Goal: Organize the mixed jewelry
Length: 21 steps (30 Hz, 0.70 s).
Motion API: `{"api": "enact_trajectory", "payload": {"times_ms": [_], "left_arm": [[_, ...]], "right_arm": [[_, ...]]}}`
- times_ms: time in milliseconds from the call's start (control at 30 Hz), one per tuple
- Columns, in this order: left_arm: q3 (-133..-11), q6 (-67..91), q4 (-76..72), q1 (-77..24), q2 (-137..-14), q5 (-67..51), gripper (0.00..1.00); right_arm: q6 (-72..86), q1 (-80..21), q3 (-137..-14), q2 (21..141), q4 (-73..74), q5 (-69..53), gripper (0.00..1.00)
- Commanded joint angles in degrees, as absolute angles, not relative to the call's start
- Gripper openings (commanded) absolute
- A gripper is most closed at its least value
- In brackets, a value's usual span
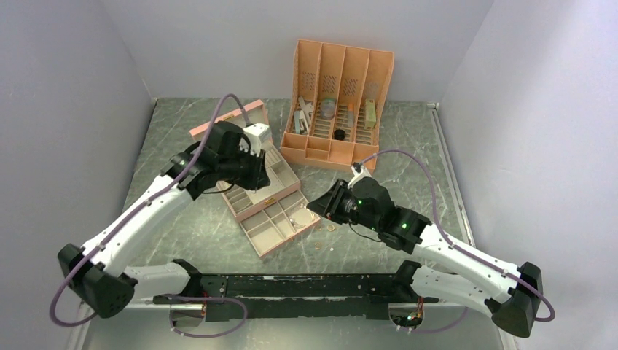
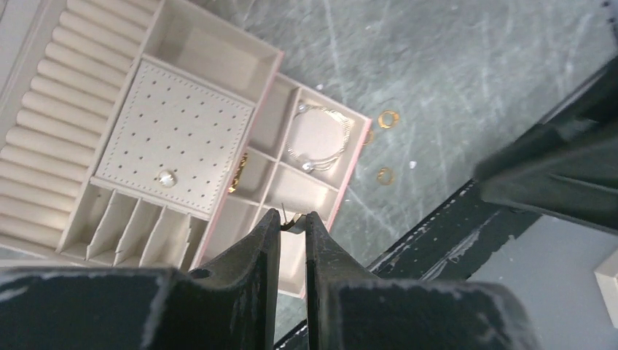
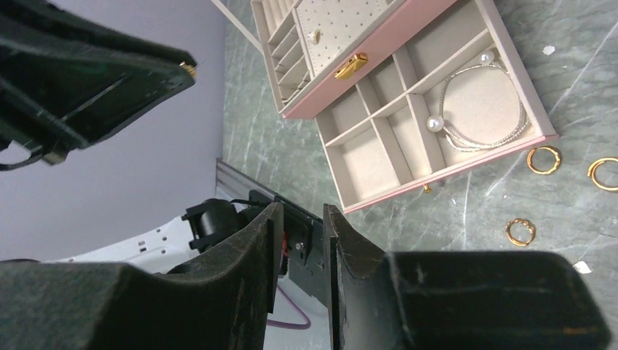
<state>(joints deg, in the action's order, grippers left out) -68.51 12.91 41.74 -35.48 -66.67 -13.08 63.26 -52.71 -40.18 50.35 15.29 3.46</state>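
Observation:
A pink jewelry box [image 1: 256, 232] stands open at mid-table with its lower drawer pulled out. My left gripper [image 1: 255, 177] hangs above the box and is shut on a tiny gold earring piece [image 2: 294, 221], pinched at the fingertips [image 2: 271, 226] over the drawer. Three gold rings [image 3: 544, 158] [image 3: 602, 173] [image 3: 520, 231] lie on the table beside the drawer, and they also show in the top view [image 1: 324, 228]. A small gold pull knob is fixed to the drawer's front. My right gripper [image 3: 300, 213] is slightly open and empty, above the table right of the drawer [image 1: 315, 205].
A silver bracelet with pearls [image 3: 481, 109] lies in a drawer compartment. A pearl stud [image 2: 167, 178] sits on the perforated pad. The orange slotted organizer [image 1: 339, 102] with grey and black oddments stands at the back. A black rail [image 1: 306, 286] runs along the near edge.

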Motion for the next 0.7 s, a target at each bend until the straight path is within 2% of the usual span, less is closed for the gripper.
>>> {"api": "enact_trajectory", "payload": {"times_ms": [0, 667], "left_arm": [[-72.78, 12.57, 49.57, -35.93, -71.82, -6.11, 0.05], [-74.88, 11.12, 48.94, -36.02, -87.16, -0.65, 0.05]], "right_arm": [[61.56, -52.45, -40.79, 49.15, 16.92, 5.19, 0.31], [60.13, -52.21, -41.43, 49.87, 17.57, 5.29, 0.31]]}}
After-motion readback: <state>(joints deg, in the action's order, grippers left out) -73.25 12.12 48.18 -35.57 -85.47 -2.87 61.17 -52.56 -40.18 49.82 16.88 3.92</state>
